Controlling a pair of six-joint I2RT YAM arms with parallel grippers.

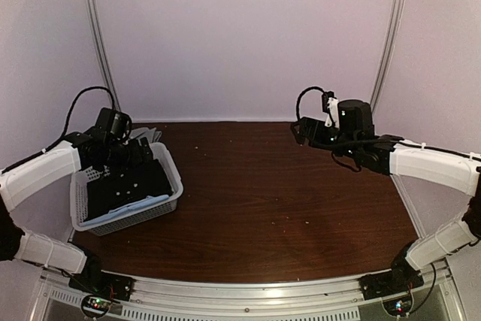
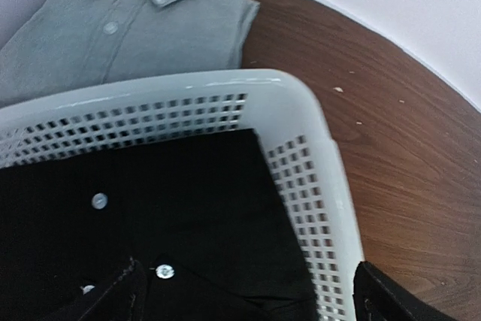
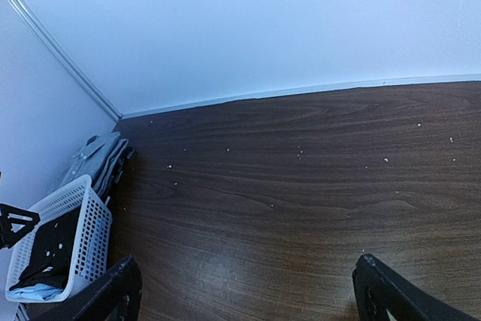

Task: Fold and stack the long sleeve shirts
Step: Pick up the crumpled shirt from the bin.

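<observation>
A black long sleeve shirt (image 1: 128, 186) with white buttons lies on top inside the white lattice basket (image 1: 174, 178). Under it, a light blue shirt (image 1: 131, 208) shows at the basket's near edge. A folded greyish shirt (image 2: 128, 28) lies on the table just behind the basket. My left gripper (image 1: 139, 157) hangs open over the basket's far end, its jaws spread wide above the black shirt (image 2: 150, 208) and holding nothing. My right gripper (image 1: 301, 131) is open above bare table at the back right, far from the shirts.
The basket (image 3: 83, 223) stands at the table's left side, close to the left wall. The brown wooden table (image 1: 285, 201) carries small white specks. White walls close in the back and both sides.
</observation>
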